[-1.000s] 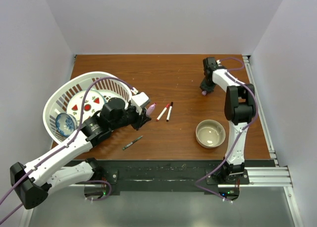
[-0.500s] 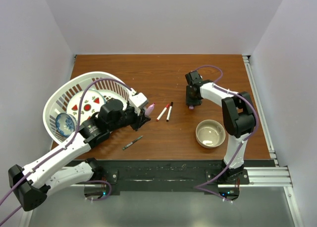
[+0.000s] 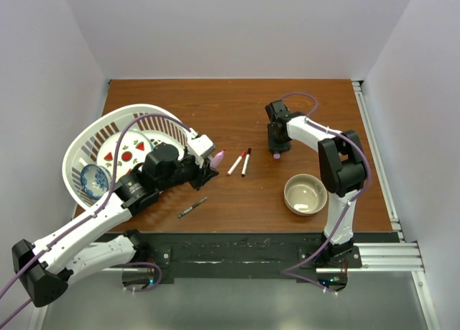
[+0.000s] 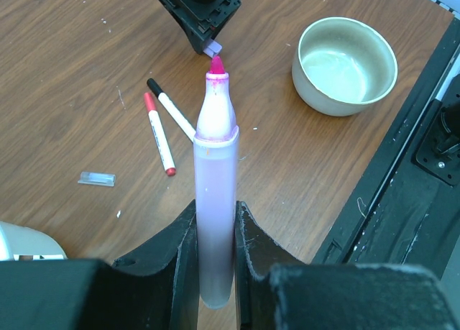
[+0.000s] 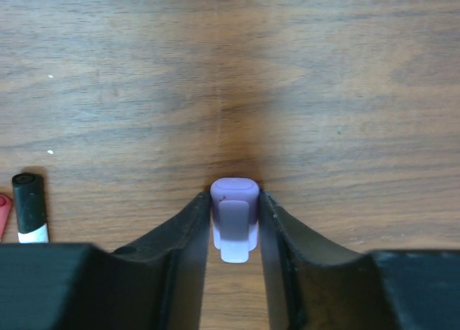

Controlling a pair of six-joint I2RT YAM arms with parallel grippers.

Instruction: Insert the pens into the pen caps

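Nearest the arm bases, a thin dark grey pen (image 3: 192, 208) lies loose on the wood, slanting from near-left to far-right, apart from both grippers.

Just beyond it, the left gripper (image 3: 206, 166) is clamped on the barrel of the thick pink pen (image 3: 218, 158). In the left wrist view the fingers (image 4: 175, 233) press both sides of the barrel's lower part, and the pen runs straight out from between them. Its bare magenta tip points away from the gripper, to the right and slightly toward the far side of the table.

To the right sits a cream bowl (image 3: 305, 193), upright.

Two white-barrelled pens (image 3: 241, 162) lie side by side on the table, between the pink pen's tip and the right gripper. One has a red end, the other a black end. Both slant from near-left to far-right. A small clear plastic piece (image 4: 97, 177) lies near them.

Further off, the right gripper (image 3: 277, 149) points down and grips the pale pink cap (image 3: 277, 157) between its fingertips. The cap is well apart from the pink pen's tip. In the right wrist view the cap's long axis runs along the fingers. Whether it touches the wood cannot be told.

At the left a white lattice basket (image 3: 86, 132) holds patterned plates (image 3: 126, 154). The table (image 3: 215, 107) is dark brown wood, enclosed by plain white walls (image 3: 230, 28).
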